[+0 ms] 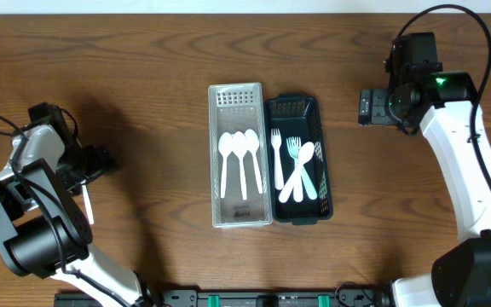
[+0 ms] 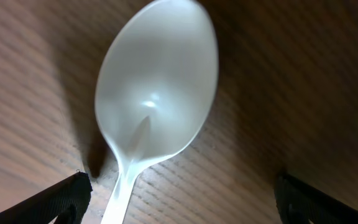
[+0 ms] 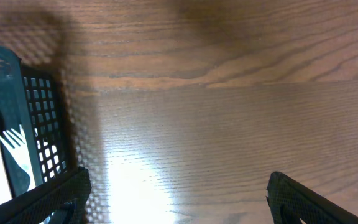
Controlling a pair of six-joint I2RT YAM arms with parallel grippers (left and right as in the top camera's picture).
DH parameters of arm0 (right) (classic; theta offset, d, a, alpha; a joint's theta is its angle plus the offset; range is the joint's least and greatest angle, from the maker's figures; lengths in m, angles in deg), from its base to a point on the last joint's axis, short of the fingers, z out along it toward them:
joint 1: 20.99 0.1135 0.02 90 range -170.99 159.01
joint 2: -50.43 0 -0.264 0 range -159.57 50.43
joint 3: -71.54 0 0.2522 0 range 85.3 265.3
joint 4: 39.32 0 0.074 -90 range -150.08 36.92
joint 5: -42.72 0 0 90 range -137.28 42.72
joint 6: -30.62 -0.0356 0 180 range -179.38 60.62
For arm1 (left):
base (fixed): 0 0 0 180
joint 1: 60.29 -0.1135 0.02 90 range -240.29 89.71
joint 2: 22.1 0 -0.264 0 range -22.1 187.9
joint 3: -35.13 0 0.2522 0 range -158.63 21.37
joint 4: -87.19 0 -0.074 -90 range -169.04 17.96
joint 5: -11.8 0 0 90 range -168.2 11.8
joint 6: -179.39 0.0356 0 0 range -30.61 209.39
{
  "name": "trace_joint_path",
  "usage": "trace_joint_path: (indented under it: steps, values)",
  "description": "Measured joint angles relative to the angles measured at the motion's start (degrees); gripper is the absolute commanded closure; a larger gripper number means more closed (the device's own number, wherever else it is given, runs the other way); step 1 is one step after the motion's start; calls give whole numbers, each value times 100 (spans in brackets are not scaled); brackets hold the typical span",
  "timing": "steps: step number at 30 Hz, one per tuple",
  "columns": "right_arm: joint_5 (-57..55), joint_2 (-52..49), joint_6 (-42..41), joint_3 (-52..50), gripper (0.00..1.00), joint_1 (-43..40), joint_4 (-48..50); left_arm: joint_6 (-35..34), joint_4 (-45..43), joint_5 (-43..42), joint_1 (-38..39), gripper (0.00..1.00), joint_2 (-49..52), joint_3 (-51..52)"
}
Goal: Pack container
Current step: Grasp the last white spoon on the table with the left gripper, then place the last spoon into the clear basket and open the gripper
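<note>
Jaws released on both: left gripper (image 2: 185, 196) straddles a loose white spoon (image 2: 157, 93) lying well left of the clear tray (image 1: 237, 99); right gripper (image 3: 176, 193) hangs empty to its right. Close off-centre and you'll likely flick the spoon away; its handle is mostly hidden, so alignment is uncertain.

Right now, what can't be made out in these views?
- Left wrist: the spoon handle is cut off by the bottom edge, so its far end is unseen.
- Right wrist: the dark basket is mostly cut off by the left edge, so its contents are largely out of frame.
- Overhead: the forks overlap, so an exact count is uncertain.
</note>
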Motion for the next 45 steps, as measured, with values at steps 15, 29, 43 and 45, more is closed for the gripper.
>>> trace_joint_path:
  steps: [15,29,43,45]
  values:
    - [-59,0,0,0,6,0,2,114,140,-201,13,68,79,-66]
    - [-61,0,0,0,6,0,7,151,245,-361,59,94,68,-74]
    - [-61,0,0,0,6,0,168,149,826,-564,2844,94,-1845,-627]
    - [-61,0,0,0,6,0,188,149,728,-579,3491,94,-2166,-815]
